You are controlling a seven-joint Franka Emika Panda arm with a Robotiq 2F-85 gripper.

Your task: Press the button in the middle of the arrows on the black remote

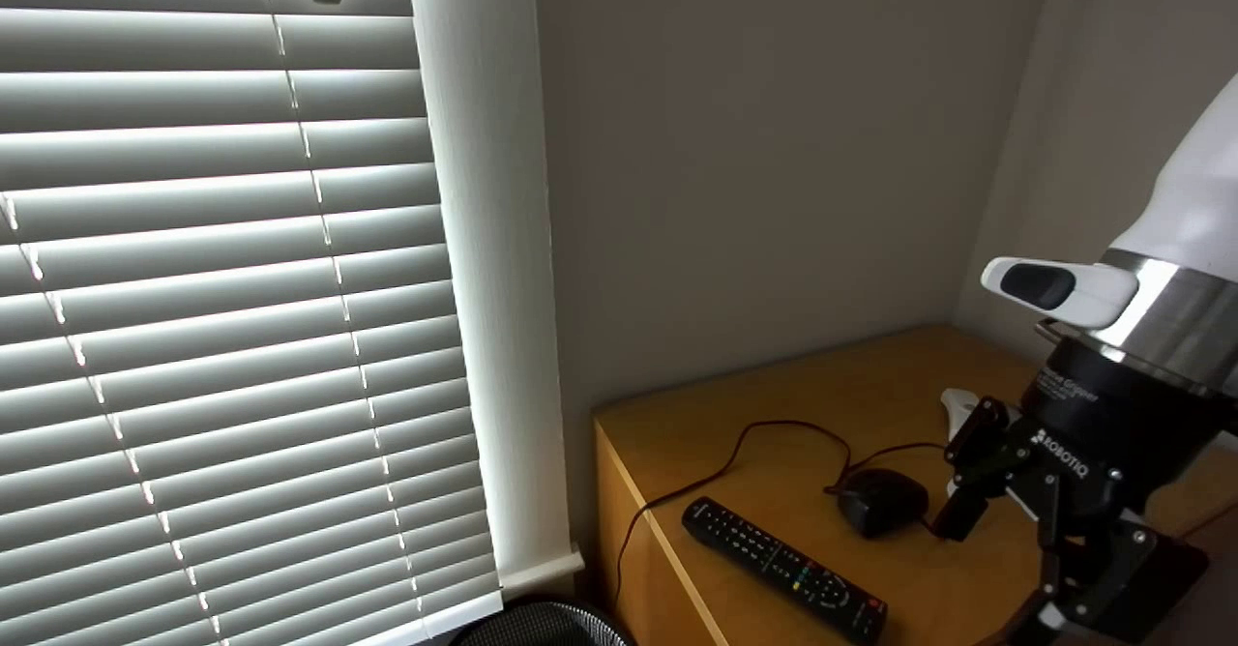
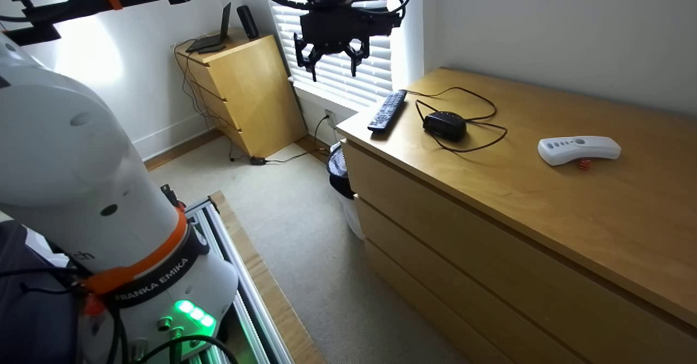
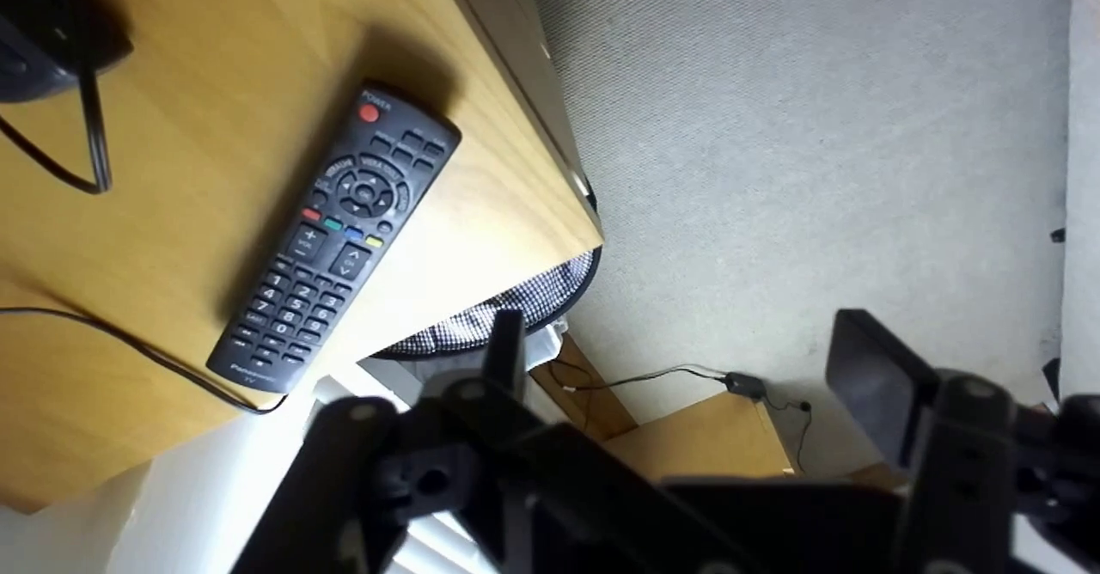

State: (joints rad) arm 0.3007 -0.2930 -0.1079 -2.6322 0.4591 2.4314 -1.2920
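Observation:
The black remote (image 3: 322, 252) lies flat on the wooden dresser near its corner. It also shows in both exterior views (image 1: 781, 569) (image 2: 387, 111). In the wrist view its arrow ring is toward the red power button end, with the round middle button (image 3: 365, 193) inside it. My gripper (image 2: 334, 75) is open and empty, in the air above the dresser's height. In the wrist view the fingertips (image 3: 687, 325) are wide apart, over the floor beyond the dresser corner. The gripper also shows in an exterior view (image 1: 994, 578). The fingers do not touch the remote.
A black corded device (image 2: 445, 125) sits beside the remote, its cable (image 2: 493, 113) looped on the dresser (image 2: 517, 200). A white handheld device (image 2: 578, 149) and a red die (image 2: 584, 164) lie farther along. A mesh bin (image 3: 516, 299) stands below the corner by the window blinds (image 1: 222, 288).

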